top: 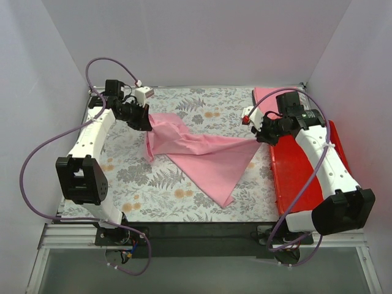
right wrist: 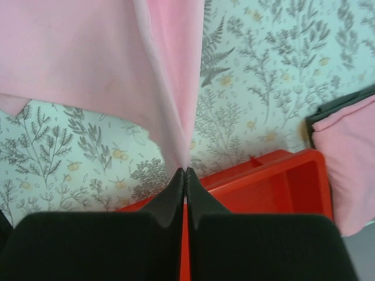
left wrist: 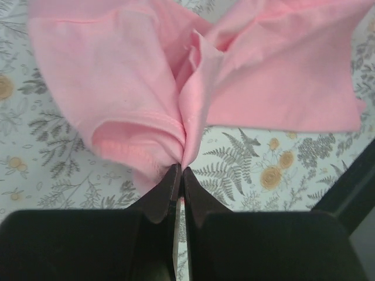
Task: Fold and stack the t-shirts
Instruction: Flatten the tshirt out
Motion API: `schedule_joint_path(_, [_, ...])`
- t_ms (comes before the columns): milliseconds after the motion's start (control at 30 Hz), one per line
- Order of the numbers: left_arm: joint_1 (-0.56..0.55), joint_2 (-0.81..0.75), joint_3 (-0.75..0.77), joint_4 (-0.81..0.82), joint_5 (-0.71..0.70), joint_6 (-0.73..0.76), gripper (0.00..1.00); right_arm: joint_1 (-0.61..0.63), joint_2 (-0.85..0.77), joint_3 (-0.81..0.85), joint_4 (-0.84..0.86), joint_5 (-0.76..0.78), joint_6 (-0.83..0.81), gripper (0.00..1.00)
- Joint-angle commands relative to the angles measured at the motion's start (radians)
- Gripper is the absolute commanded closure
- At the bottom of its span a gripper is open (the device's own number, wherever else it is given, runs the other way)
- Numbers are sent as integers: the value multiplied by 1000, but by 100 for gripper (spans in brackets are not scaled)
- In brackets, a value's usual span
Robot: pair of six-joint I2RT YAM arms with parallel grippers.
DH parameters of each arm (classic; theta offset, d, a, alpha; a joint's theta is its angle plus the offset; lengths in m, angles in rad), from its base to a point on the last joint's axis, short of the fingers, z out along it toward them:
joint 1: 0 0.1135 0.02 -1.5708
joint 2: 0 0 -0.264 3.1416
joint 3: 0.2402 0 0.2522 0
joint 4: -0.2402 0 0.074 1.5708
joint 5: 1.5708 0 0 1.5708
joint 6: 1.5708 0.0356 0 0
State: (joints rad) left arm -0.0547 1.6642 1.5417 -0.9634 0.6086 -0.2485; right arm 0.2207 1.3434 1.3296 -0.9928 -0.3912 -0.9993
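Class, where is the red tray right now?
Top view: the red tray lies on the table's right side, beneath the right arm, beside the pink t-shirt.

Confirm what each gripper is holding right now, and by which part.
Both are shut on the same pink t-shirt. The left gripper pinches a bunched fold beside a stitched hem; the right gripper pinches a gathered edge at the shirt's other end.

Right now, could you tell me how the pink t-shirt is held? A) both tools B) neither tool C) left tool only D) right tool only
A: the left tool and the right tool are each shut on a pinch of the pink t-shirt, which spans between them.
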Motion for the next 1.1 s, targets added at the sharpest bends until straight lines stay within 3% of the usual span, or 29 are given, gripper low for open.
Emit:
schedule_joint_path(0, [-2,-14,6,-147,101,95,100,-18,13,80,-46,-54,5,99])
schedule_joint_path(200, [-8,-176,-316,-135,-10,303,100,-18,-61,-94,-67,-21,-81,99])
schedule_joint_path(233, [-8,-182,-351,-155,-18,348,97,-14,-67,-118,-66,-17,-93,99])
schedule_joint_path(267, [-8,-199,-397,-172,-17,420,88,-11,-73,-156,-66,-15,-96,99])
schedule_joint_path(367, [-1,-242,-436,-179,5,433,68,5,-78,-190,-73,-14,-98,99])
schedule_joint_path(500, [4,-233,-381,-173,68,379,61,23,-76,-210,-78,-12,-101,99])
schedule_joint_path(667, [9,-172,-304,-273,175,405,60,26,-70,-213,-78,-11,-98,99])
schedule_joint_path(767, [3,-199,-376,-339,175,442,61,26,-73,-224,-76,-8,-102,99])
schedule_joint_path(833, [-13,-260,-495,-272,143,445,62,28,-70,-230,-76,-15,-98,99])
schedule_joint_path(967, [-167,-476,-673,-94,7,462,61,31,-53,-240,-76,-20,-82,99])
schedule_joint_path(1067, [-215,-566,-764,4,-21,567,57,31,-38,-241,-75,-18,-76,99])
